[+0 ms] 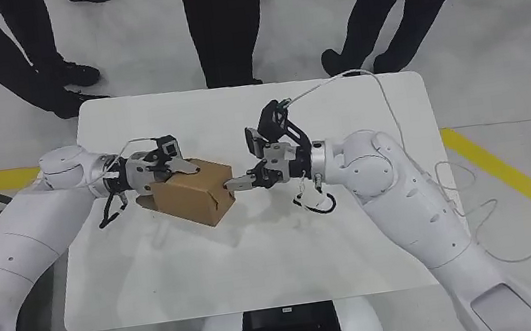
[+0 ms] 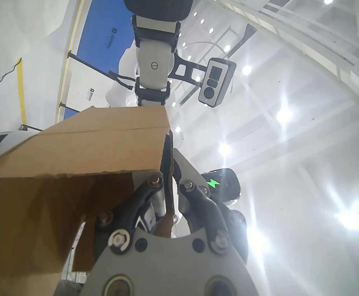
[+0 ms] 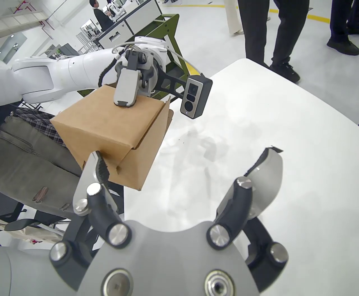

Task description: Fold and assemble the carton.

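A brown carton (image 1: 191, 190) is held up above the white table (image 1: 357, 244), its flaps partly folded and one end still open. My left gripper (image 1: 154, 175) is shut on a wall of the carton (image 2: 92, 145), the cardboard edge pinched between its fingers (image 2: 183, 168). In the right wrist view the left gripper (image 3: 124, 94) sits on top of the carton (image 3: 112, 126). My right gripper (image 1: 242, 181) is at the carton's opposite end. There the right gripper (image 3: 182, 165) stands wide open, one finger (image 3: 95, 168) lying against the carton's near corner.
Several people stand along the table's far edge (image 1: 223, 30). A white cable (image 1: 364, 74) runs over the far right of the table. An olive metal frame (image 3: 171, 33) stands beside the table on the left arm's side. The near half of the table (image 3: 252, 112) is bare.
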